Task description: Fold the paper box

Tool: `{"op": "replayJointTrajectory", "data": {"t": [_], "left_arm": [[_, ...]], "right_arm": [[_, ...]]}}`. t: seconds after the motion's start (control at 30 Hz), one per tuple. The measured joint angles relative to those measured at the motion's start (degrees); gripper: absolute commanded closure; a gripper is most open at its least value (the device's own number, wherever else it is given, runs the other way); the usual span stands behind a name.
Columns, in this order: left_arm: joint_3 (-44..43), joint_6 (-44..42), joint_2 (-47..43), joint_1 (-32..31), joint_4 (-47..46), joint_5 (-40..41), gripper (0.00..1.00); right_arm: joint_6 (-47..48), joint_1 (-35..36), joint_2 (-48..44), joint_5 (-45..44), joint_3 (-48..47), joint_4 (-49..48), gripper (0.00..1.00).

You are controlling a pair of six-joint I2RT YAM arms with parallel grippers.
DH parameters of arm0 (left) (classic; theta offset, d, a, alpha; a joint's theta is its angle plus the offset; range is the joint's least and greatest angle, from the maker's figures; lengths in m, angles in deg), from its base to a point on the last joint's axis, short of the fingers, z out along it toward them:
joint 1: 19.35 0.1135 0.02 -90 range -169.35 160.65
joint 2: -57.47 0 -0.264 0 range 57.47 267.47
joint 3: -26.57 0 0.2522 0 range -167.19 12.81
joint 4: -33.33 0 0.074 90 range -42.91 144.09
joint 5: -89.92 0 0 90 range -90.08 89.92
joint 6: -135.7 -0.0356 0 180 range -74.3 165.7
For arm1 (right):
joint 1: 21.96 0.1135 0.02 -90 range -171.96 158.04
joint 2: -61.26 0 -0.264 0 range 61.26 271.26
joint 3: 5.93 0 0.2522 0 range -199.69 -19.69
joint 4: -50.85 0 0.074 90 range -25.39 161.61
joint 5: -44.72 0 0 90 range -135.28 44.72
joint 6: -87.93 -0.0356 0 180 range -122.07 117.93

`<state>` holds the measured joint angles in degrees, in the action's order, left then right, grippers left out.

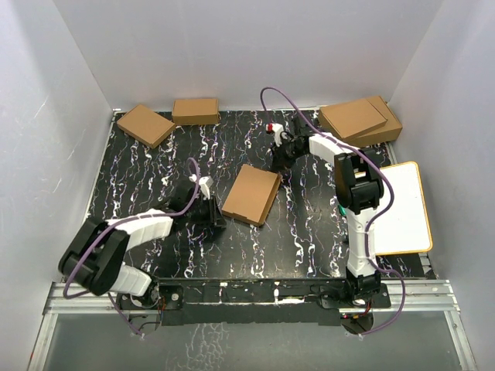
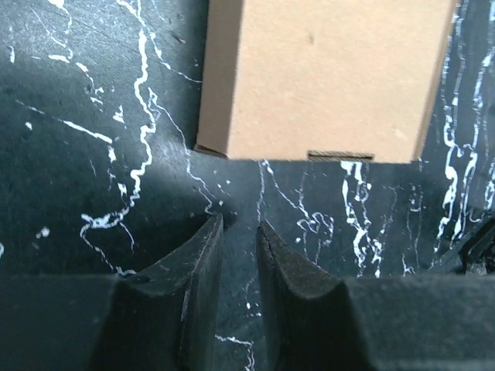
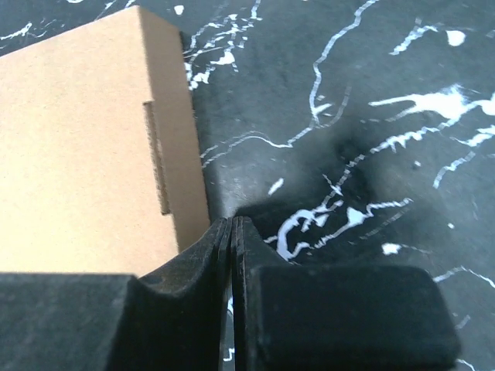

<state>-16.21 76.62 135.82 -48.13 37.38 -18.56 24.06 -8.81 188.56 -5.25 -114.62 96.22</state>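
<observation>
Middle of the black marbled desk (image 1: 309, 224), there is the paper box (image 1: 251, 195), lying flat as a thin closed rectangle, turned a little askew, with a hand on either side of it. The left hand (image 2: 240, 224) sits low at the box's near-left side, its two fingers parted by a slim gap with only desk showing between them, gripping nothing, and the box's edge with its little slot lies just ahead of the tips, apart from them. Over on the far-right side, the right hand (image 3: 232, 220) has its fingers pressed together, nothing between them, and the box's side wall runs right up beside one finger; touching or not, I cannot tell. At the back left, two small brown boxes (image 1: 145, 125) lie near each other, at the back right two larger brown boxes (image 1: 360, 120) sit stacked, and a white board (image 1: 406, 209) rests at the right edge
</observation>
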Motion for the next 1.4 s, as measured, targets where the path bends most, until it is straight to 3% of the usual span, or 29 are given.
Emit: {"op": "replayJointTrajectory", "data": {"t": [0.17,0.43,0.83,1.0,1.13,1.23,1.4], "left_arm": [[-3.5,0.3,5.7,0.0,-0.6,2.2,0.73],[-10.4,-2.6,10.0,1.4,3.9,9.6,0.69],[-20.2,-13.6,16.5,3.8,9.4,18.4,0.51],[-24.4,-18.0,16.2,3.4,17.1,23.6,0.39],[-26.6,-23.8,11.6,3.2,21.3,25.1,0.18],[-25.6,-31.9,3.8,3.2,20.8,21.0,0.05],[-17.7,-50.4,-12.5,3.2,16.6,5.3,0.03]], "right_arm": [[2.7,1.4,-0.6,1.0,1.6,0.2,0.91],[10.0,1.7,-9.1,-1.0,13.9,1.1,0.91],[15.3,8.9,-20.7,-0.3,28.5,7.5,0.89],[16.1,10.1,-24.3,2.4,31.3,7.5,0.87],[17.0,9.9,-27.6,3.0,31.5,7.5,0.86],[18.3,9.5,-29.8,3.4,31.5,7.8,0.85],[22.6,8.8,-33.1,6.5,31.5,10.4,0.79]]}}
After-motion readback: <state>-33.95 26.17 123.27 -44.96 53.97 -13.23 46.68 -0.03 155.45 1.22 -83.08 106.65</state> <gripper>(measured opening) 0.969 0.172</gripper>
